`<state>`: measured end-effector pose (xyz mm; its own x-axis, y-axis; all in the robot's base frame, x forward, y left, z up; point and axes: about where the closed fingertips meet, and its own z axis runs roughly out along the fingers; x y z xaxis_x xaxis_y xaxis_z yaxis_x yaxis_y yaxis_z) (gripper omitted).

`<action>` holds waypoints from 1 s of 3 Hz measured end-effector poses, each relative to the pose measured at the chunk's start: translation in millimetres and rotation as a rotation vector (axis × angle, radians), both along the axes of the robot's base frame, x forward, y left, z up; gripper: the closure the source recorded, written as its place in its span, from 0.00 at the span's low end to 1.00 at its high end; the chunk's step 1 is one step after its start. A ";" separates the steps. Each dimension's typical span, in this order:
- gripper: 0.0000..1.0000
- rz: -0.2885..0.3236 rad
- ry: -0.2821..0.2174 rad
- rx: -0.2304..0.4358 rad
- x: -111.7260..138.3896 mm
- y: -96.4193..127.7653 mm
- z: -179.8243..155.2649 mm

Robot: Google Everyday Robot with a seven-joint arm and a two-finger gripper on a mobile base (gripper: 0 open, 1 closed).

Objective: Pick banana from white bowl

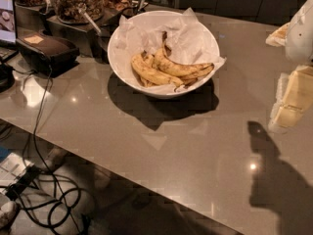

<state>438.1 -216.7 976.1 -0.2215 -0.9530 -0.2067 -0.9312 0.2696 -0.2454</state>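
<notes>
The gripper [292,99] hung over the counter [171,146] at the view's right edge, its opening impossible to tell, while the topmost banana [180,68] lay in the white bowl [120,65], well leftward, lengthwise toward it.

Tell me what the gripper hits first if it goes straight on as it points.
The gripper, at the right edge, points down: probably the counter beneath it, right of the white bowl with the bananas. Depth is unclear.
</notes>
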 end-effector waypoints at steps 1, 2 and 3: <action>0.00 0.000 0.000 0.001 0.1 0.1 0.2; 0.00 -0.004 -0.006 0.010 1.6 1.8 2.4; 0.00 0.029 0.053 -0.042 33.7 48.8 0.4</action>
